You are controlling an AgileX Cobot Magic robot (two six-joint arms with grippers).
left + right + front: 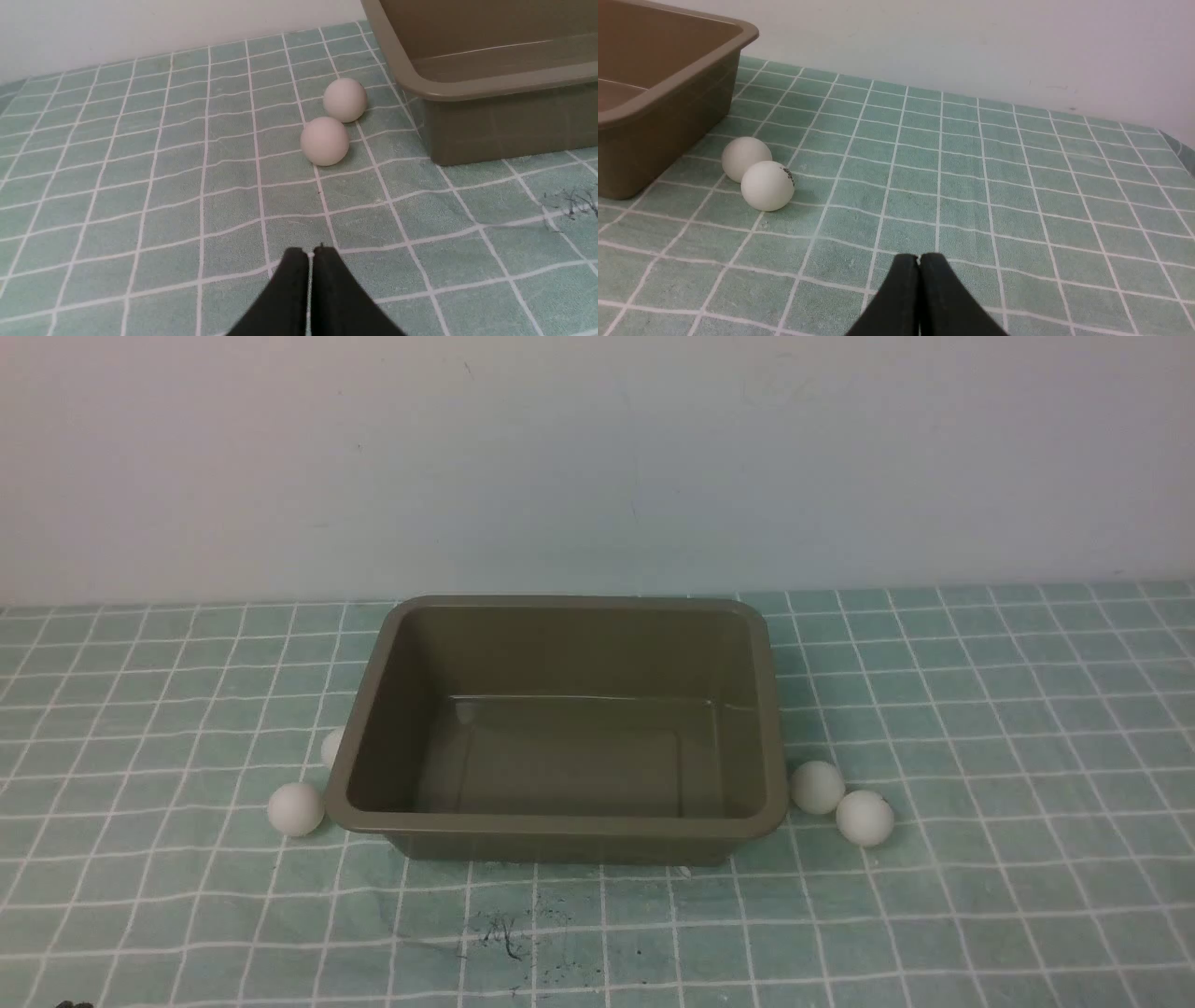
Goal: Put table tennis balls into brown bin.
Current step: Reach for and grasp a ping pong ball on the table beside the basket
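Observation:
The brown bin (560,821) stands in the middle of the green checked cloth with nothing inside. On its left lie two white table tennis balls: one (296,809) in the open, one (331,747) half hidden behind the rim. Two more balls (817,788) (864,818) touch each other at its right front corner. In the left wrist view the left gripper (310,252) is shut and holds nothing, short of two balls (324,141) (345,100) beside the bin (490,88). My right gripper (919,257) is shut and holds nothing too, away from its two balls (767,185) (746,157) and the bin (668,88).
A pale wall (597,457) rises right behind the bin. Dark smudges (504,933) mark the cloth in front of the bin. Neither arm shows in the front view.

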